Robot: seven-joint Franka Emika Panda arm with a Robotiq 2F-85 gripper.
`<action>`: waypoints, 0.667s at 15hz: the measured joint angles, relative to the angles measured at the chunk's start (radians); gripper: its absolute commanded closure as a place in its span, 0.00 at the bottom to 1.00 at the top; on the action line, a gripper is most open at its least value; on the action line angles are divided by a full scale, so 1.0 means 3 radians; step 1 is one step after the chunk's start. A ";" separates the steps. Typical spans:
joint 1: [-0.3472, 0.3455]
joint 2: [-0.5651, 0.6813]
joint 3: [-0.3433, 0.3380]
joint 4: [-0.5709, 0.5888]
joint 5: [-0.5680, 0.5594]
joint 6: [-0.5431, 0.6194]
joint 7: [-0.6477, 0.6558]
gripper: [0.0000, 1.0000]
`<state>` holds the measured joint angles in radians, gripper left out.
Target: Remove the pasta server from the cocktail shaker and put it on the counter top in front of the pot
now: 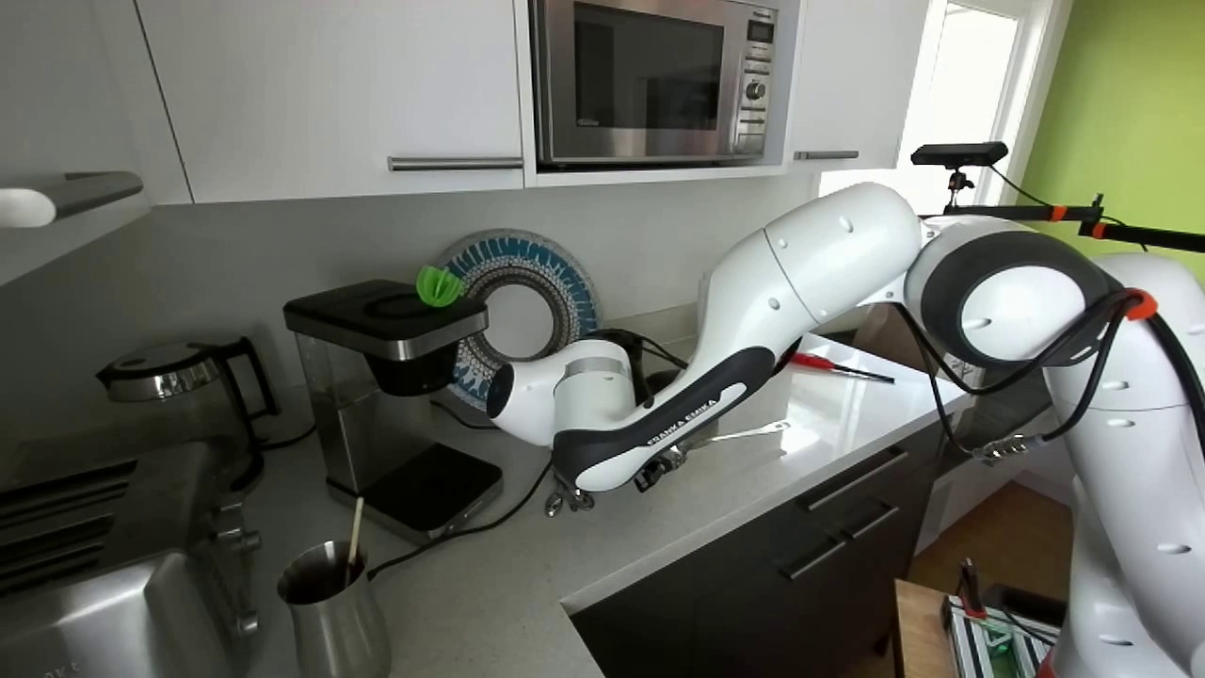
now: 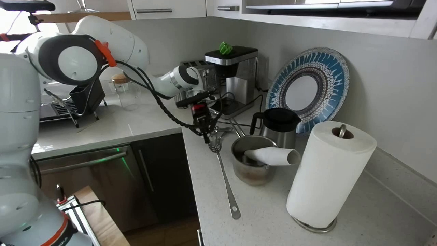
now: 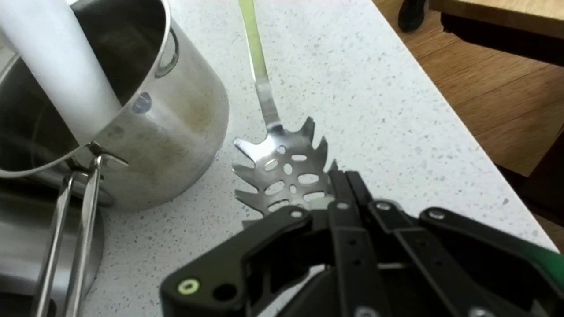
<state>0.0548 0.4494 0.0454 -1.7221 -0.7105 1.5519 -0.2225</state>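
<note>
The pasta server lies on the pale counter top, in front of a steel pot with a white tube in it. Its handle also shows in an exterior view. In the wrist view its slotted, toothed head is left of my fingertips. My gripper has its fingers nearly together over the head's right edge, apparently pinching a tooth; the contact is partly hidden. The gripper also shows low beside the head in an exterior view. A steel cup holding a thin stick looks like the cocktail shaker.
A black-lidded carafe stands behind the pot, and a paper towel roll stands to its right. The pot's handles stick out near the gripper. A coffee maker and toaster stand along the wall. The counter's front edge is close.
</note>
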 measured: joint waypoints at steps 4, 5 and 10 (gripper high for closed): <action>-0.0020 0.0070 -0.0018 0.0031 0.0000 0.0005 0.0010 0.48; -0.0020 0.0076 -0.0018 0.0043 0.0000 0.0005 0.0019 0.38; 0.0034 -0.0149 0.0114 0.0067 0.0181 0.0106 0.0068 0.02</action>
<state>0.0651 0.4047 0.0797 -1.7021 -0.6561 1.5835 -0.2020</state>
